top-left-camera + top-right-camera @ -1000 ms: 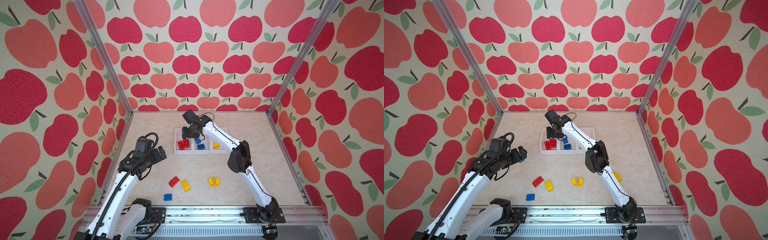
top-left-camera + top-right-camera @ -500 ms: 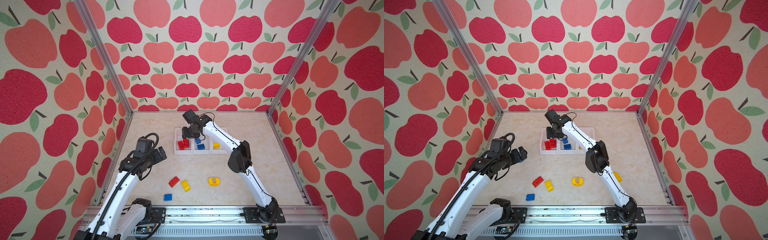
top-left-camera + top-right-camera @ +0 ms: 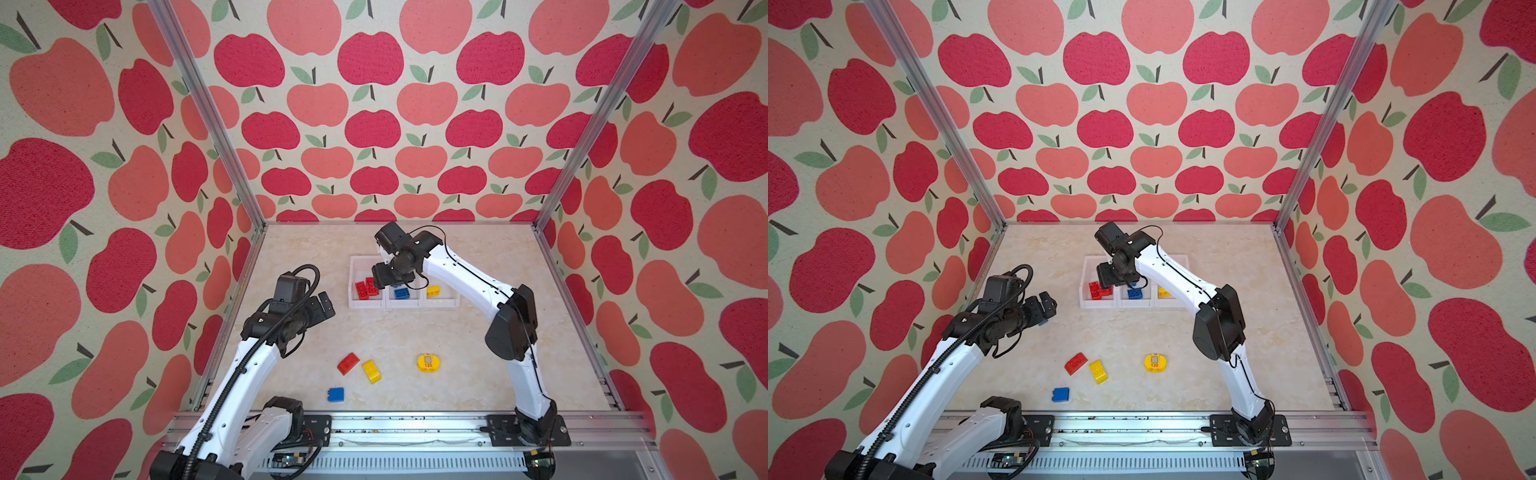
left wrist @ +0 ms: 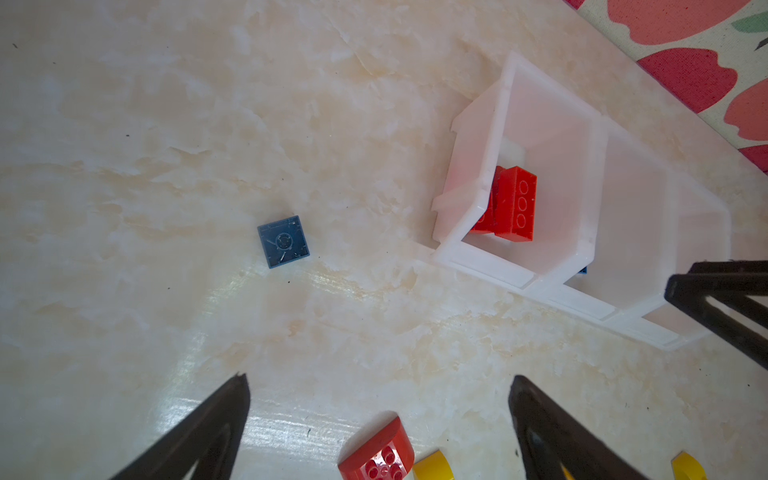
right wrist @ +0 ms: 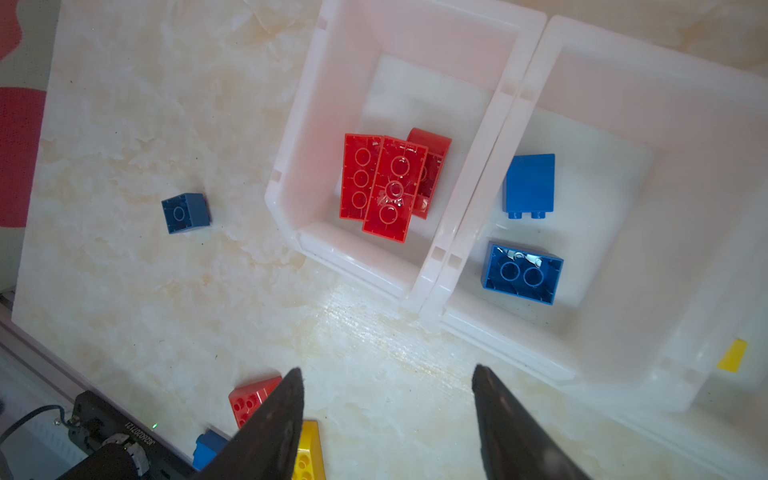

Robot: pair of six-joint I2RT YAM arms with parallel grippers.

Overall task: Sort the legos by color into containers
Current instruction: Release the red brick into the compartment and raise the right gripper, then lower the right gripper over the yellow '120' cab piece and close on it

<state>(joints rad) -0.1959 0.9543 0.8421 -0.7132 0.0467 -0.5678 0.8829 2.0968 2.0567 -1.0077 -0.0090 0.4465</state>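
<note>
Jaws of right end effector (image 5: pixel 387 370) wider — over red legos (image 5: pixel 384 187).

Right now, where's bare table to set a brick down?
Free: wide strip between the bins and red brick, yellow brick and round yellow piece; also from that piece to the right arm. Crowded: front left, red, yellow and blue brick close together.

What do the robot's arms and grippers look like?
The left arm and right arm are white tubes with black joints. A ribbed black cable runs along the left arm. The left gripper and right gripper have black pointed fingers.
</note>
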